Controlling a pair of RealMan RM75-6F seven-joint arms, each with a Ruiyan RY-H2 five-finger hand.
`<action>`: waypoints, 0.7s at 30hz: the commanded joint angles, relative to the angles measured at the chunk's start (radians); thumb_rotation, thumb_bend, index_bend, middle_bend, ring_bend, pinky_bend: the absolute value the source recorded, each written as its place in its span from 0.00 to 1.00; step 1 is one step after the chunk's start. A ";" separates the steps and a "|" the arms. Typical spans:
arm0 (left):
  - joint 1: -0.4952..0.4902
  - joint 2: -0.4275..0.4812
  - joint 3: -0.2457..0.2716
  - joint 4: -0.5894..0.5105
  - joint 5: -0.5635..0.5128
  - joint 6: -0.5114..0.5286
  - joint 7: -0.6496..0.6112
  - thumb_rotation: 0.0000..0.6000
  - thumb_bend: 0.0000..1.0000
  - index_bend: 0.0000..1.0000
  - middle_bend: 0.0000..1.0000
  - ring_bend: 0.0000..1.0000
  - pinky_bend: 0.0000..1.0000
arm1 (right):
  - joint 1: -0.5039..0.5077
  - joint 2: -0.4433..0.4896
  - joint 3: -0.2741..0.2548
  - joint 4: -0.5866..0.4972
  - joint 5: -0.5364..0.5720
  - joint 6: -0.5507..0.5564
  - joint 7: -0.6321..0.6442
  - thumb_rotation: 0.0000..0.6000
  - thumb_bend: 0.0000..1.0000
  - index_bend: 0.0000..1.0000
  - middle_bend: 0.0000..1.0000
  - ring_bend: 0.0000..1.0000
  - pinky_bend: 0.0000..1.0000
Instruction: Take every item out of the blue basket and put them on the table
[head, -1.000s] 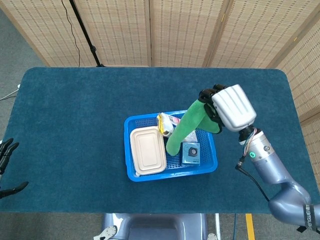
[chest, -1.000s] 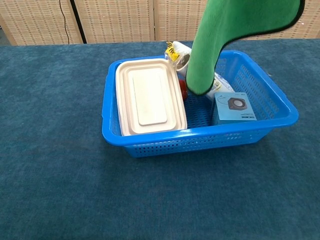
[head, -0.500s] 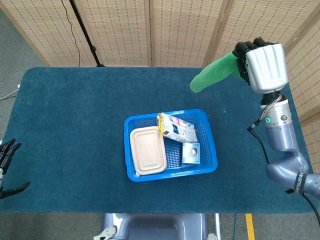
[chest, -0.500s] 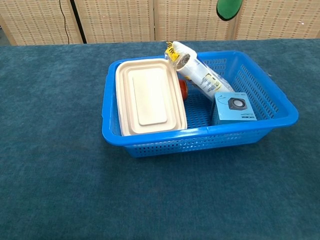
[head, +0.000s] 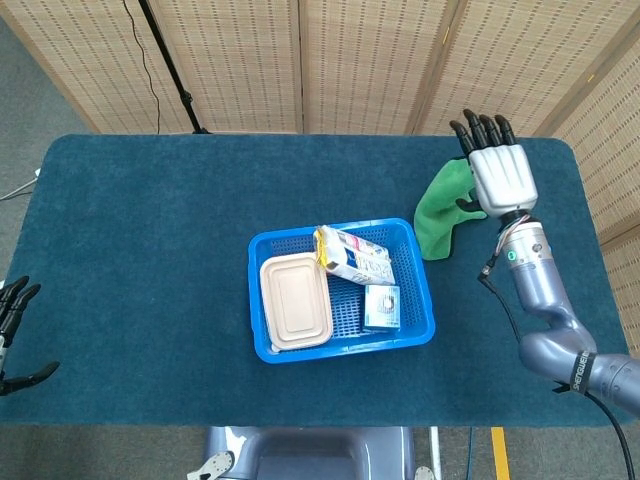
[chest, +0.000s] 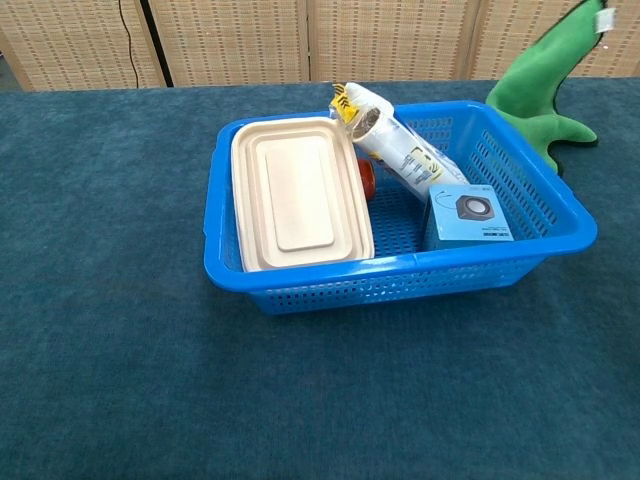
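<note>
Blue basket next: my right hand is spread flat over the green plush toy, gripping nothing. I'd guess the beige container is light and stiff, so I'd grab its long edges

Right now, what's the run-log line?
right hand: fingers spread, at plush toy | plush toy: on table, outside basket | left hand: idle

Bright, even light from above; shadows are soft and faint, both views sharp, with no glare.
</note>
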 joint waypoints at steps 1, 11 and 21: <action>0.001 0.001 0.001 0.001 0.003 0.002 -0.001 1.00 0.02 0.00 0.00 0.00 0.00 | -0.014 0.055 0.017 -0.121 0.053 0.019 -0.029 1.00 0.00 0.00 0.00 0.00 0.00; 0.010 0.010 0.006 0.014 0.020 0.026 -0.039 1.00 0.02 0.00 0.00 0.00 0.00 | -0.109 0.091 -0.011 -0.347 0.036 0.018 0.130 1.00 0.00 0.00 0.00 0.00 0.00; 0.011 0.006 0.008 0.012 0.023 0.026 -0.030 1.00 0.02 0.00 0.00 0.00 0.00 | -0.169 -0.113 -0.080 -0.263 -0.115 0.072 0.276 1.00 0.00 0.00 0.00 0.00 0.00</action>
